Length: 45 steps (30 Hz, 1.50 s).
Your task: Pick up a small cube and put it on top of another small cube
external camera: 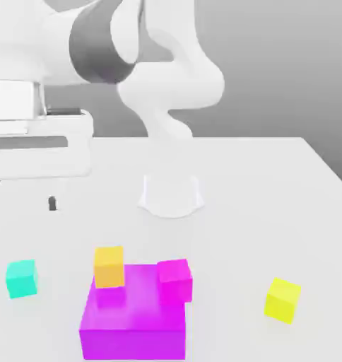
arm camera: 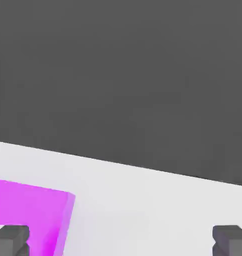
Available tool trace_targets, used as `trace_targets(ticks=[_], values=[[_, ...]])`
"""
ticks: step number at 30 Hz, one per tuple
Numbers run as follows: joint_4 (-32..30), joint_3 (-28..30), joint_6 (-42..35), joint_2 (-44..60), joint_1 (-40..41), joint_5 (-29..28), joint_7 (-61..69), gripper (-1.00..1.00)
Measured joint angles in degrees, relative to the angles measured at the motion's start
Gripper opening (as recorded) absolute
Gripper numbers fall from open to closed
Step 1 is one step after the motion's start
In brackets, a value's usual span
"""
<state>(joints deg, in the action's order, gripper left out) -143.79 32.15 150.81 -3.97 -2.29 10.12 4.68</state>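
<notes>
I am holding my hand (arm camera: pixel 121 240) spread wide, its two dark fingertips (arm camera: pixel 11 239) sitting far apart with nothing between them but bare desk (arm camera: pixel 143 200). In the exterior view my white arm (external camera: pixel 167 85) is rising from its round base near the back of the desk and bending over toward the exterior view's left, where the bulky white body of my hand is hanging high above the desk, with one small dark fingertip showing beneath it. The teal cube (external camera: pixel 21 278) is resting on the desk at the exterior view's far left, alone and untouched, a short way from the big magenta block (external camera: pixel 133 314). The orange cube (external camera: pixel 109 266) is sitting on the top face of that big block, at its back corner toward the exterior view's left. A small magenta cube (external camera: pixel 174 280) is sitting at the block's opposite back corner, partly overhanging the edge as far as I can tell. A yellow cube (external camera: pixel 282 300) is lying on the desk well apart, toward the exterior view's right. From my hand view, a corner of the big magenta block is lying close by one fingertip, below a dark grey background.
</notes>
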Motion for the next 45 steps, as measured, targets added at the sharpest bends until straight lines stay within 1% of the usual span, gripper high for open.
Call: trace_targets(ticks=[3, 7, 10, 13, 14, 19, 20, 21, 23, 27, 29, 32, 36, 42, 45], values=[[-1.66, 1.09, 2.54, 6.64, 3.39, 3.89, 9.07, 0.00], [-3.71, 0.23, 6.17, 14.94, 8.56, 7.31, 19.48, 0.00], [-2.90, -4.45, 9.61, 20.60, 13.07, 12.91, 25.16, 0.00], [-1.47, -11.08, 13.36, 25.96, 18.58, 18.75, 29.80, 0.00], [-1.12, -12.66, 14.25, 27.20, 19.87, 20.16, 30.88, -1.00], [-1.12, -12.65, 14.08, 27.19, 19.87, 20.15, 30.87, -1.00], [-0.94, -13.43, 14.54, 27.82, 20.50, 20.87, 31.43, -1.00], [-1.11, -12.71, 14.15, 27.25, 19.92, 20.23, 30.94, -1.00], [-1.89, -9.58, 12.33, 24.56, 17.47, 17.00, 28.50, -1.00], [-3.93, -2.99, 7.69, 17.36, 12.72, 7.79, 21.56, -1.00], [-4.88, -2.27, 5.07, 13.34, 10.28, 3.68, 17.46, -1.00], [-6.24, -3.46, 0.94, 7.12, 6.43, -2.25, 10.90, -1.00], [-8.04, -6.69, -4.60, -1.03, 3.88, -9.17, 2.73, -1.00], [-10.86, -13.58, -12.03, -12.18, 2.23, -16.68, -7.32, -1.00], [-12.24, -14.04, -7.81, -9.34, 1.44, -16.22, -7.54, -1.00]])
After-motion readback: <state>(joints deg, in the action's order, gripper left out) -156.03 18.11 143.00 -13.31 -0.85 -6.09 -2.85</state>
